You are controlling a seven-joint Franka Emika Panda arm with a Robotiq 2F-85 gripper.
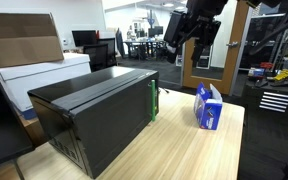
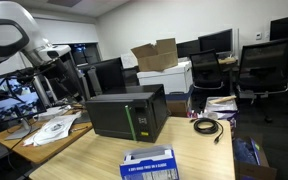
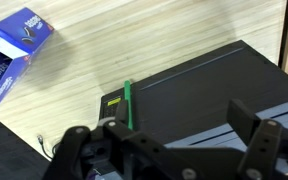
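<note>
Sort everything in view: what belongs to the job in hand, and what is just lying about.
Job in hand: the open hand, hovering near the black box with its green strip; the blue carton.
Lying about: coiled cable, loose papers, cardboard box.

black case (image 1: 89, 110): 1 | blue carton (image 1: 208, 105): 1 | coiled black cable (image 2: 206, 125): 1 | open cardboard box (image 2: 156, 55): 1 | wooden bench (image 1: 174, 150): 1 | tool (image 3: 169, 128): 1

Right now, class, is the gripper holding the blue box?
No, the gripper hangs open near the black case, while the blue box lies apart on the table.
</note>
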